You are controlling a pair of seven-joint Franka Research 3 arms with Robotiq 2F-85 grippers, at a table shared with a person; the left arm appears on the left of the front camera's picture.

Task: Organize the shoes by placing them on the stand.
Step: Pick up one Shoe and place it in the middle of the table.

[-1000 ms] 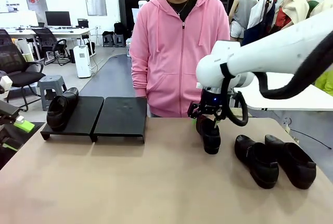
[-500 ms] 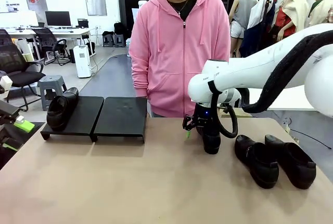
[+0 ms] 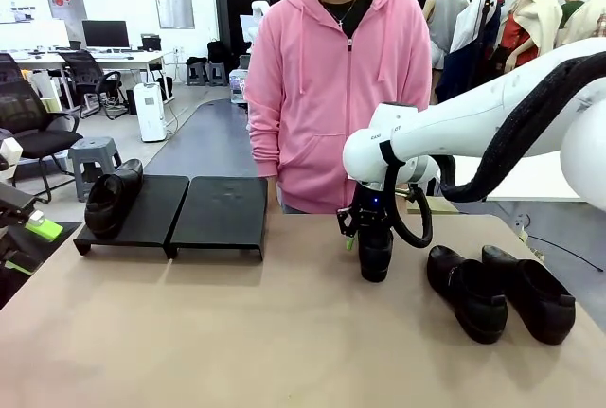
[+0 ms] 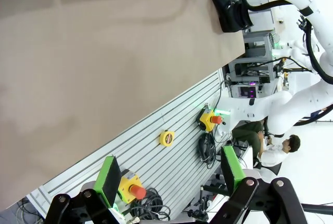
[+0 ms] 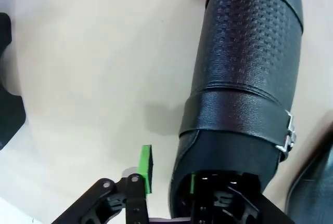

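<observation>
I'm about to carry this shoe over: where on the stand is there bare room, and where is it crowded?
The right platform is wholly bare. The left platform is bare on the right half; one shoe fills its left side. The table between platforms and right claw is bare. Crowded: two shoes close together right of the claw.

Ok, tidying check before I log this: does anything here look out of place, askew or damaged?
Nothing looks damaged or spilled. One shoe at the right gripper and two more shoes beside it sit on the table, not the stand. The fourth shoe hugs the stand's left edge.
</observation>
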